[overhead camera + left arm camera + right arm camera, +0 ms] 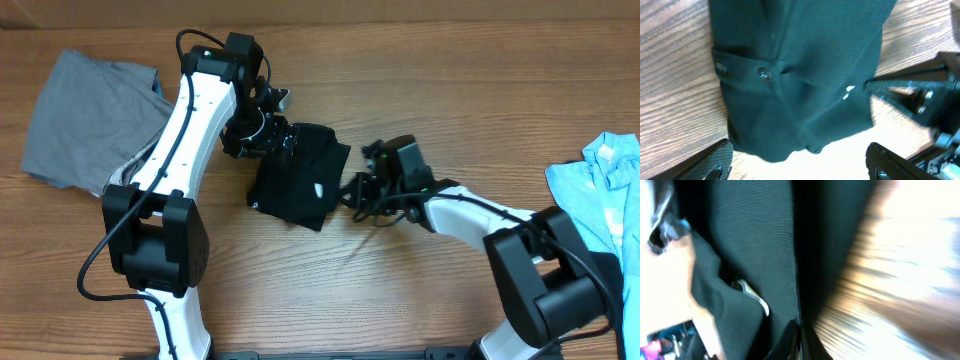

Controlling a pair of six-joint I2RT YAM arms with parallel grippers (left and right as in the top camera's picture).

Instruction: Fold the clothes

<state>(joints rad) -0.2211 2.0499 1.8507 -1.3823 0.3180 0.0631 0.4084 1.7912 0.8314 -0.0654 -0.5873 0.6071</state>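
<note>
One folded black shirt (300,185) on the table (420,80), left gripper (272,138) jaws spread over its far corner, right gripper (353,190) jaws pressed together at its right edge.

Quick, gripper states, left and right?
Left gripper: open over the black shirt, holding nothing.
Right gripper: shut at the shirt's edge; whether it pinches cloth cannot be told.
</note>
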